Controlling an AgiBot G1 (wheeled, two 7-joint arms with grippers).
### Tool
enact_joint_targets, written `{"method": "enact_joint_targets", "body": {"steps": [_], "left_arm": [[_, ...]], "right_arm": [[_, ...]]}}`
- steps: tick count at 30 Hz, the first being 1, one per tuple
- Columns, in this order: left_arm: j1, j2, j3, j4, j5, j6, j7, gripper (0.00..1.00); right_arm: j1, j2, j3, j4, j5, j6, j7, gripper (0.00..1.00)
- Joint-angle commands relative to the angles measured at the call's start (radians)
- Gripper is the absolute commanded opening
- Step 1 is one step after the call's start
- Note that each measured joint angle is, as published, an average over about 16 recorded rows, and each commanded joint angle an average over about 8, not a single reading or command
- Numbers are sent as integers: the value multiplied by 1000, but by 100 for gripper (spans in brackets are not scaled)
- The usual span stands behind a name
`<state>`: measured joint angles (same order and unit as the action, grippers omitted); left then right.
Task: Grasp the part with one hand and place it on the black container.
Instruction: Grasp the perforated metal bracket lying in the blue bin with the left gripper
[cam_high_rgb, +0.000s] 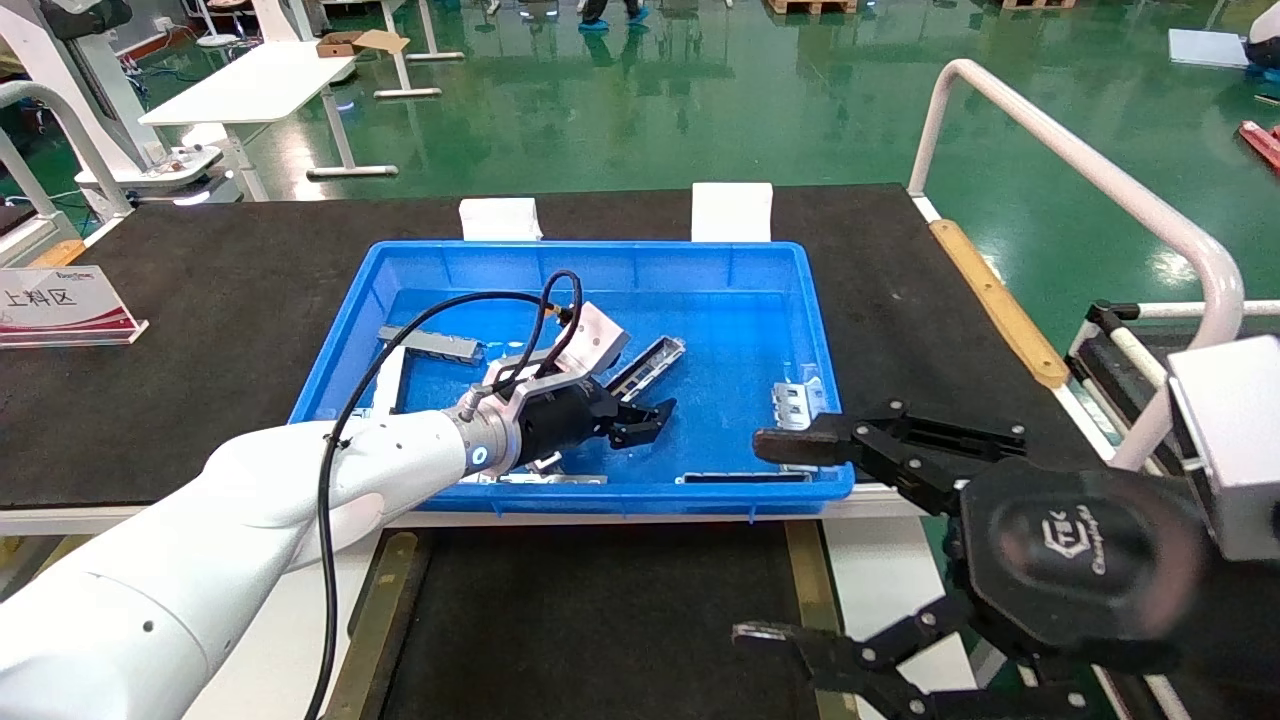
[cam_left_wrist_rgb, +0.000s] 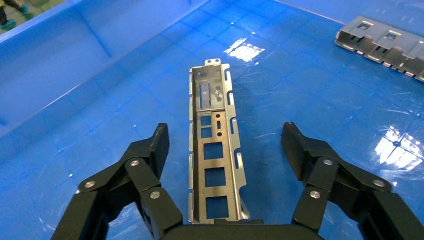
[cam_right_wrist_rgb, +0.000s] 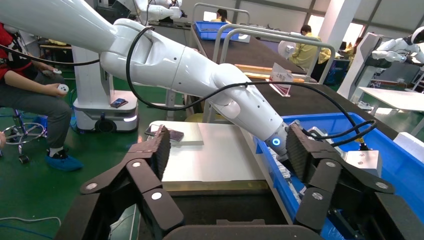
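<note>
The part (cam_left_wrist_rgb: 214, 145), a slim silvery trough with a row of rectangular cutouts, lies flat on the floor of the blue bin (cam_high_rgb: 450, 262); in the head view the part (cam_high_rgb: 648, 367) sits near the bin's middle. My left gripper (cam_left_wrist_rgb: 225, 132) is open and straddles the part's near end, with both fingers clear of it. From the head, the left gripper (cam_high_rgb: 650, 418) hangs low inside the bin. The black container (cam_high_rgb: 600, 620), flanked by brownish-gold strips, lies in front of the bin. My right gripper (cam_high_rgb: 760, 540) hovers open and empty over the container's right side (cam_right_wrist_rgb: 220, 207).
Other silvery metal pieces lie in the bin: a grey plate (cam_high_rgb: 430, 343), a slotted bracket (cam_high_rgb: 797, 403) (cam_left_wrist_rgb: 385, 45) and a strip along the front wall (cam_high_rgb: 745, 478). A sign (cam_high_rgb: 60, 305) stands far left on the black mat. A white rail (cam_high_rgb: 1100, 180) borders the right.
</note>
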<state>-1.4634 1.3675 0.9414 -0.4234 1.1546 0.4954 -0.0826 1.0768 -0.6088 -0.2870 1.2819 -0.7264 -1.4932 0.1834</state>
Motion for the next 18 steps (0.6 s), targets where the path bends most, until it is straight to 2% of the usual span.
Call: {"method": "enact_joint_targets", "body": {"steps": [1, 18], "left_arm": [[0, -1, 18, 0, -15, -9, -2, 0], [-8, -3, 97, 17, -134, -28, 26, 0]], "right_arm": [[0, 0, 0, 0, 0, 0, 0, 0], [0, 1, -1, 0, 1, 1, -1, 0]]}}
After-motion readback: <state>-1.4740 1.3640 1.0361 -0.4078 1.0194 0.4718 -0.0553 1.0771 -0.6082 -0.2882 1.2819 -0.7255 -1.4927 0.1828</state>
